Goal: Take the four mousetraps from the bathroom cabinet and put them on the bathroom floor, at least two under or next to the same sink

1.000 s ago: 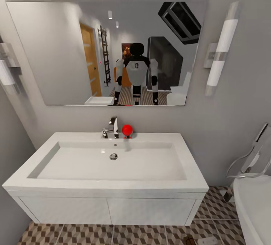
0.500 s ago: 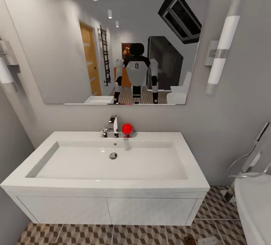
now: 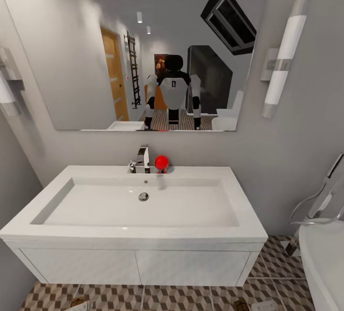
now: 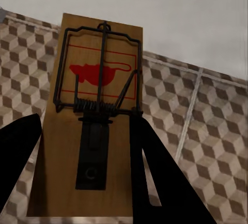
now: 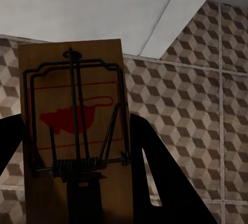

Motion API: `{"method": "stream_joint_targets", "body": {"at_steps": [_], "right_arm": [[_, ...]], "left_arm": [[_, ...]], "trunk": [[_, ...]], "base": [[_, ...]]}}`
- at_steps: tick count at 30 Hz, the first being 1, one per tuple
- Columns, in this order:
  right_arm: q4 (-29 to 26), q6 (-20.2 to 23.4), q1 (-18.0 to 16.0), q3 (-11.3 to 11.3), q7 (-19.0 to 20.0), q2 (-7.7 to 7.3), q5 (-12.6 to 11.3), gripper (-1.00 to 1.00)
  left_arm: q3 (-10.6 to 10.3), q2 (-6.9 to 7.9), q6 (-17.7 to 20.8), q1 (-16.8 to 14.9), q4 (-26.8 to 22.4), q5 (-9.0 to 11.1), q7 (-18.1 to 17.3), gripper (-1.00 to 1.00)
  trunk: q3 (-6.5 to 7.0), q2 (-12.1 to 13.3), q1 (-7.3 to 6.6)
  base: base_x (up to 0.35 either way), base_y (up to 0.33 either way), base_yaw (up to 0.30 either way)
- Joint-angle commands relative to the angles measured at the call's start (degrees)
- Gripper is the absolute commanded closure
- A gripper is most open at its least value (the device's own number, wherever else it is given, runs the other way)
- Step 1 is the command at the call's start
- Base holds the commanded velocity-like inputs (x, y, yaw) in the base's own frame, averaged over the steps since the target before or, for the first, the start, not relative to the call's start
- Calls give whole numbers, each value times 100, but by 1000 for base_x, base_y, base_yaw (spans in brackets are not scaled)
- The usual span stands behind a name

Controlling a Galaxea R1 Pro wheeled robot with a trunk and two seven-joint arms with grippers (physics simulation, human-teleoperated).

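The white vanity [image 3: 136,265] hangs off the wall, leaving a band of patterned bathroom floor [image 3: 191,297] open beneath and in front of it. To the right, the bathtub rim [image 3: 322,258] and its chrome fittings [image 3: 320,201] close off that side — only a narrow floor strip lies between tub and vanity. The left wall [image 3: 12,196] stands hard against the basin [image 3: 136,206]. The faucet [image 3: 142,159] and a red ball [image 3: 161,162] occupy the back ledge. Each gripper's jaw gap is filled by a mousetrap — left [image 4: 95,121], right [image 5: 77,136].
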Motion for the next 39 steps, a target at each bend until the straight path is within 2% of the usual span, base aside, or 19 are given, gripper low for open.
{"method": "stream_joint_targets", "body": {"at_steps": [1,7,20,37,38,39], "right_arm": [[20,-37,-8,51,8,3,-54,100],[20,-57,-6,46,9,3,-45,100],[20,-62,-11,49,18,3,-44,100],[16,-32,-10,27,140,3,-106,100],[14,-33,-10,27,167,3,-106,100],[13,-37,-11,27,354,3,-102,100]], "left_arm": [[-40,-10,-11,-5,3,-5,-2,100],[17,25,-63,-8,-5,-14,-43,100],[-31,-20,-33,-8,-6,-48,-38,100],[-38,-23,9,-8,-6,-72,17,100],[-41,-23,9,-8,-6,-72,18,100],[-43,-25,9,-8,-6,-72,18,100]], "trunk": [[-7,-5,1],[-7,-5,1],[-7,-5,1],[-313,-687,374],[-331,-727,396],[-349,-768,418]], "base": [[0,0,0],[0,0,0],[0,0,0],[0,0,0],[0,0,0],[0,0,0]]}}
